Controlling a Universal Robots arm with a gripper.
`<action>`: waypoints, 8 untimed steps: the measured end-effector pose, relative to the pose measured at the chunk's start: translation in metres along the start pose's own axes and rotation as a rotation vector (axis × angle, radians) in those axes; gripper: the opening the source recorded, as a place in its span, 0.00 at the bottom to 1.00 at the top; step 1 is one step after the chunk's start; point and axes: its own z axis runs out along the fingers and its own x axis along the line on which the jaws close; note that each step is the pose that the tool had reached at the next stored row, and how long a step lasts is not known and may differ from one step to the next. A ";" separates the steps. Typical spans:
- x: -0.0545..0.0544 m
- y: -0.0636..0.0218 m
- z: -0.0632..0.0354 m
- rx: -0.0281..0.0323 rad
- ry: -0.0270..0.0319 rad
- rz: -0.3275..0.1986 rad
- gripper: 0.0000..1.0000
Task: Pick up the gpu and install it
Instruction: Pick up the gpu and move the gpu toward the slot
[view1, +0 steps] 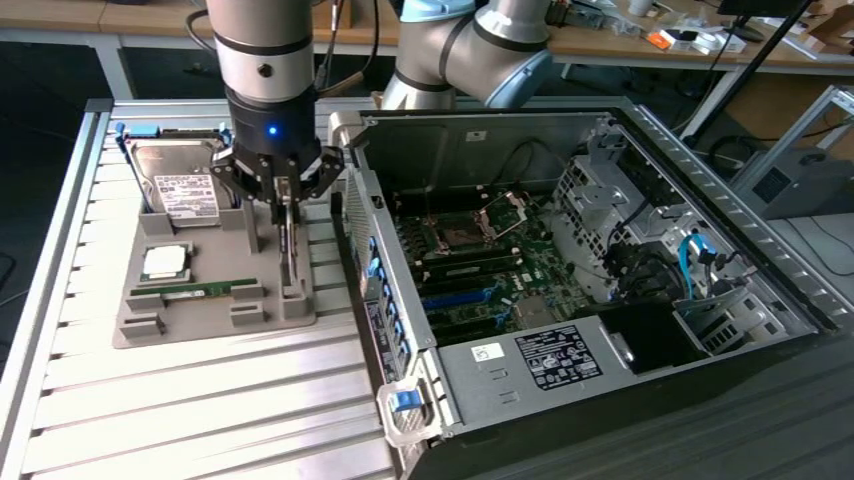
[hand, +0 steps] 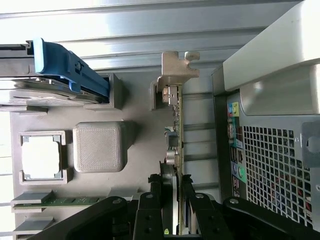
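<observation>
The gpu (view1: 288, 250) is a thin dark card standing on edge along the side of the grey holder tray (view1: 200, 325) nearest the computer case (view1: 441, 130). My gripper (view1: 283, 200) comes down on it from above, its jaws closed on the card's top edge. In the wrist view the two black fingers (hand: 159, 192) press either side of the gpu (hand: 176, 125); its silver bracket (hand: 176, 67) sticks out at the far end. I cannot tell whether the card has left its slot in the tray (hand: 135, 150). The open case shows its motherboard (view1: 481, 260).
The tray also holds a silver hard drive (view1: 180, 185) with a blue rail (hand: 70, 67), a square processor (view1: 166, 261) and a green memory stick (view1: 200, 290). The case wall (hand: 275, 150) stands close beside the card. Everything rests on a slatted metal table (view1: 200, 410).
</observation>
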 end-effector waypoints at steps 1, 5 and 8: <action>0.000 0.0000 -0.0003 0.0000 0.0000 0.000 0.27; 0.000 0.0001 -0.0013 0.0000 0.0000 0.000 0.27; 0.000 0.0001 -0.0019 0.0000 0.0000 0.000 0.27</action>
